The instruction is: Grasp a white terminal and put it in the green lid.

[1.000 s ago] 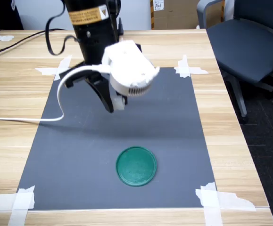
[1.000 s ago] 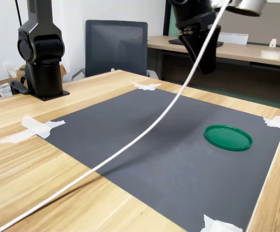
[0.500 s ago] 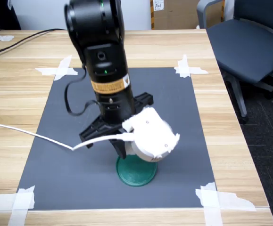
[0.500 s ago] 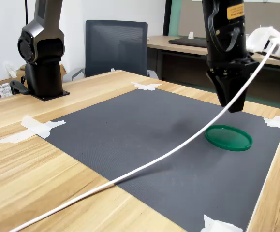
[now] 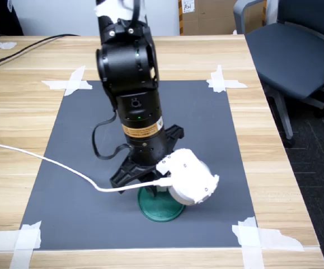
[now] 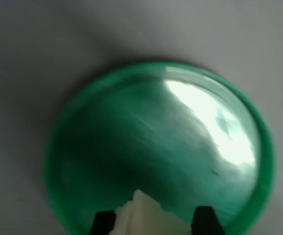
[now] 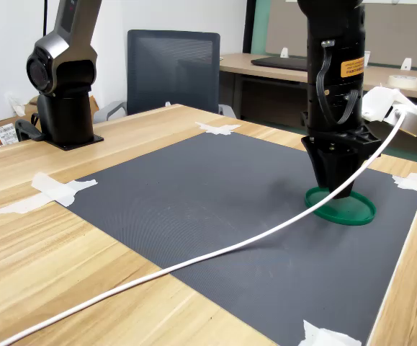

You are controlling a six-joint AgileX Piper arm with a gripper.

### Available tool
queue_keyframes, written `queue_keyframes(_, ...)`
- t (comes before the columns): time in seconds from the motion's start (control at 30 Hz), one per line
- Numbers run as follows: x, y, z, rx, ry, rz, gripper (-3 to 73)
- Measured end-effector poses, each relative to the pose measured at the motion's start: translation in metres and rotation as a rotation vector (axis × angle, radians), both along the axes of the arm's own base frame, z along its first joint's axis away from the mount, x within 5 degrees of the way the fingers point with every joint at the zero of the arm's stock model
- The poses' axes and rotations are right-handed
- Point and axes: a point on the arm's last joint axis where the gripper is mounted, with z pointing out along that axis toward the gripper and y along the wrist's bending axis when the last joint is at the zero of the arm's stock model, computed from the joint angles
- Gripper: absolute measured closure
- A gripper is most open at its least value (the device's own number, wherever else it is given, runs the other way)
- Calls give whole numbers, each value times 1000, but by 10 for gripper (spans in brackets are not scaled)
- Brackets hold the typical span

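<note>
The green lid (image 6: pixel 161 147) fills the wrist view, a flat round disc with a raised rim and a bright glare patch. Close above its inside, my gripper (image 6: pixel 153 223) is shut on the white terminal (image 6: pixel 139 215), a small pale block held between two dark fingertips (image 6: pixel 104 223). In the first exterior view the arm stands over the green lid (image 5: pixel 153 208) near the mat's front edge, and the white wrist camera head (image 5: pixel 189 176) hides the fingers. In the second exterior view the gripper (image 7: pixel 335 189) points straight down, its tip just over the green lid (image 7: pixel 352 210).
A dark grey mat (image 5: pixel 72 168) is taped at its corners to the wooden table (image 5: pixel 16 106). A white cable (image 5: pixel 44 161) trails from the wrist across the mat to the first exterior view's left. An office chair (image 5: pixel 296 50) stands off the table. My own black arm base (image 7: pixel 63 86) sits at the far corner.
The arm moved a little forward and came down over the green lid. The gripper now hangs lower, just above the lid, the cable trailing after it.
</note>
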Motion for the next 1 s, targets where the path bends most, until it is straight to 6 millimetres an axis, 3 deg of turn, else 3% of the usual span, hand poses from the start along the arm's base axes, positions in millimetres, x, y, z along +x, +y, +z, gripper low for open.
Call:
queue_keyframes(0.23, 0, 1, 0, 14, 6, -47, 282)
queue_keyframes(0.4, -1, -1, 4, 2, -5, -77, 256)
queue_keyframes(0.53, -6, -2, 31, 17, -65, -86, 255)
queue_keyframes(0.67, -19, -5, 78, 61, -180, -104, 255)
queue_keyframes(0.87, -54, -12, 127, 114, -345, -123, 327)
queue_keyframes(1.0, -83, -18, 138, 134, -421, -126, 471)
